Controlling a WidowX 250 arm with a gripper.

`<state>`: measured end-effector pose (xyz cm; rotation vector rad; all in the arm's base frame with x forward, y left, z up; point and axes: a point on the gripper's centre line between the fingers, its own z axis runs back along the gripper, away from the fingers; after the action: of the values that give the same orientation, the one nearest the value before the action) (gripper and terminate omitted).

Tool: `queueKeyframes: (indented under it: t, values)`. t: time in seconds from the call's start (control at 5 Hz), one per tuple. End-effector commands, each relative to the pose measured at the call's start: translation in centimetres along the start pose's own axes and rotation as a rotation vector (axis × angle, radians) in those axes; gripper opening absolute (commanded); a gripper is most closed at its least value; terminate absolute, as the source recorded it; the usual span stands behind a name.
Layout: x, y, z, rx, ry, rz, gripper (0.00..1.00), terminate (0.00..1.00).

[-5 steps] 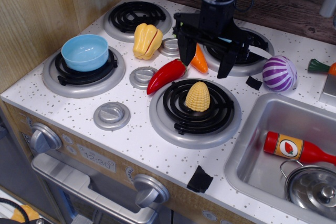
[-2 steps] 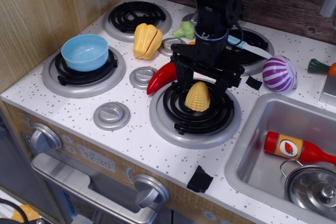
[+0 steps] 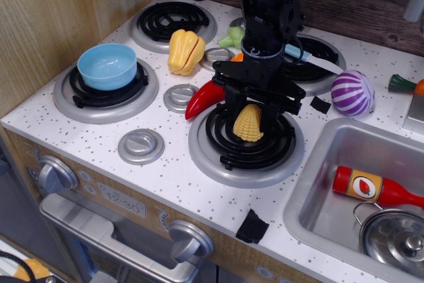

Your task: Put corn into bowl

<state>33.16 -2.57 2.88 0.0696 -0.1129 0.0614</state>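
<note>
A toy stove top. The corn (image 3: 248, 122) stood upright, tip pointing up, on the near right burner (image 3: 246, 142). The black gripper (image 3: 251, 112) hung directly over it, one finger on the corn's left and one on its right, jaws closed in against the cob's sides. The light-blue bowl (image 3: 106, 66) sat empty on the near left burner, well apart to the left.

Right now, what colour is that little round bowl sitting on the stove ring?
Light blue: the small round plastic bowl, plain and smooth-sided, in the only view.
</note>
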Motion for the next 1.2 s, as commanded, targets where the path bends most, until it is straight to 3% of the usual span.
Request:
queueKeyframes:
  t: [0.0, 0.2, 0.6, 0.8, 1.0]
  values:
    - [1.4, 3.8, 6.7, 0.127, 0.001, -0.004, 0.0, 0.0]
    - [1.6, 7.3, 9.0, 0.212, 0.005, -0.024, 0.0, 0.0]
    - [2.6, 17.0, 8.0, 0.262, -0.078, -0.102, 0.0, 0.0]
    - [2.6, 20.1, 6.9, 0.282, -0.101, -0.142, 0.0, 0.0]
    - [2.3, 21.1, 5.6, 0.222, -0.102, -0.172, 1.0, 0.0]
